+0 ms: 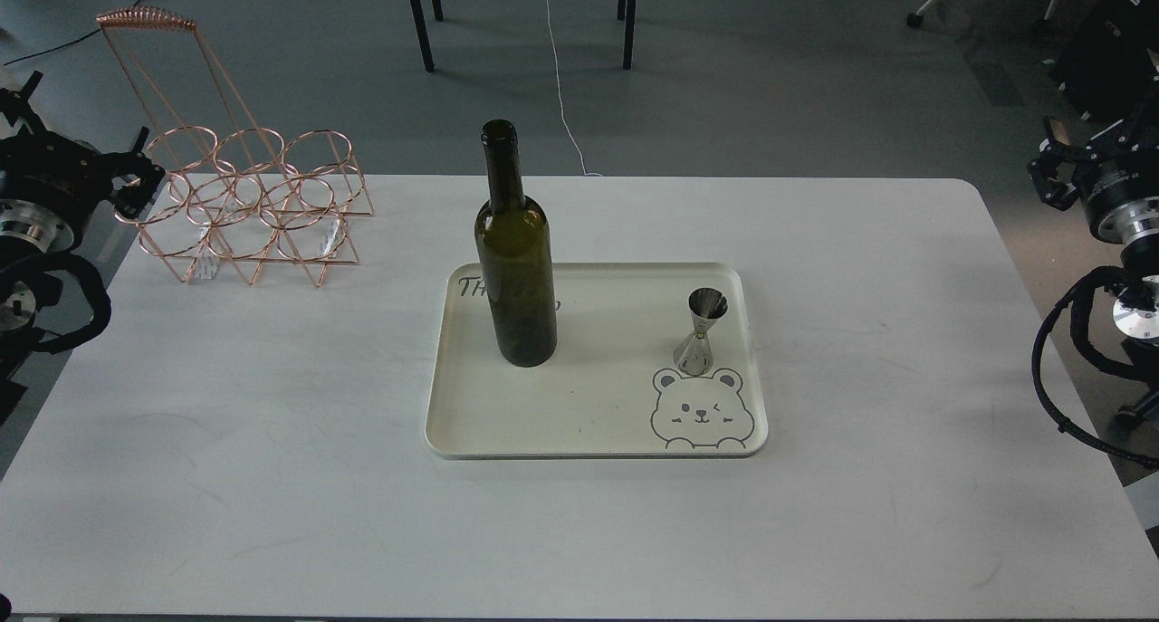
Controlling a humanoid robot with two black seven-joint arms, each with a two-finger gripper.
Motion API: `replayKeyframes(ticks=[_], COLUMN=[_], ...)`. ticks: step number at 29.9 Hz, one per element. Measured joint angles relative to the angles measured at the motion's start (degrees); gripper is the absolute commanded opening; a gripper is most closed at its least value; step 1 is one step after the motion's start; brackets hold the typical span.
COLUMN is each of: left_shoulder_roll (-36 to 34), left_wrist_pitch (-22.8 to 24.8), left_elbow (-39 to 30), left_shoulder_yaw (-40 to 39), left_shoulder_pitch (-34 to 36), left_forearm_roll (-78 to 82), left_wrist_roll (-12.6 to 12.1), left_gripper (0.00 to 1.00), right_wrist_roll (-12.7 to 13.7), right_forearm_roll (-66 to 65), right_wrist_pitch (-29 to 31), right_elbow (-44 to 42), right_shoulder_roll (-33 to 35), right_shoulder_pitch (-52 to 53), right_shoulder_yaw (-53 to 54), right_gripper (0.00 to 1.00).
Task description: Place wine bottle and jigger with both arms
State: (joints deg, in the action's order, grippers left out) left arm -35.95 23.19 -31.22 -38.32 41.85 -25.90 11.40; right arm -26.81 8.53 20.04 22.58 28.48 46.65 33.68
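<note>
The dark green wine bottle (515, 260) stands upright on the left part of a cream tray (589, 423). The small silver jigger (700, 332) stands upright on the tray's right side, just above a printed bear face. My left gripper (136, 183) hangs at the table's far left edge, beside a copper wire rack, holding nothing. My right gripper (1050, 174) sits off the table's right edge, far from the jigger. Both grippers look small and dark, but their fingers can be told apart.
A copper wire bottle rack (249, 205) with a tall handle stands at the table's back left. The white table (272, 477) spreads wide around the tray. Chair legs and cables lie on the floor behind.
</note>
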Motion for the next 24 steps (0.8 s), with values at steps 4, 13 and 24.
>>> replayKeyframes(ticks=[4, 13, 24], left_shoulder_roll=[0.0, -0.3, 0.0], left_wrist_pitch=[-0.4, 0.2, 1.0], left_elbow=[-0.1, -0.5, -0.8], left_shoulder_yaw=[0.2, 0.2, -0.2], left_shoulder_pitch=[0.0, 0.2, 0.4], left_forearm_roll=[0.1, 0.2, 0.9], left_wrist_roll=[0.0, -0.3, -0.4], left_gripper=[0.99, 0.99, 0.99], right_wrist_roll=[-0.1, -0.5, -1.2], right_forearm_roll=[0.0, -1.0, -18.6], right_wrist_pitch=[0.0, 0.2, -9.4], right_elbow=[0.1, 3.5, 32.1], right_shoulder_roll=[0.0, 1.0, 16.8], right_shoulder_pitch=[-0.1, 0.6, -2.2], right_shoulder_yaw=[0.0, -3.8, -7.6], right_gripper=[0.99, 0.99, 0.99])
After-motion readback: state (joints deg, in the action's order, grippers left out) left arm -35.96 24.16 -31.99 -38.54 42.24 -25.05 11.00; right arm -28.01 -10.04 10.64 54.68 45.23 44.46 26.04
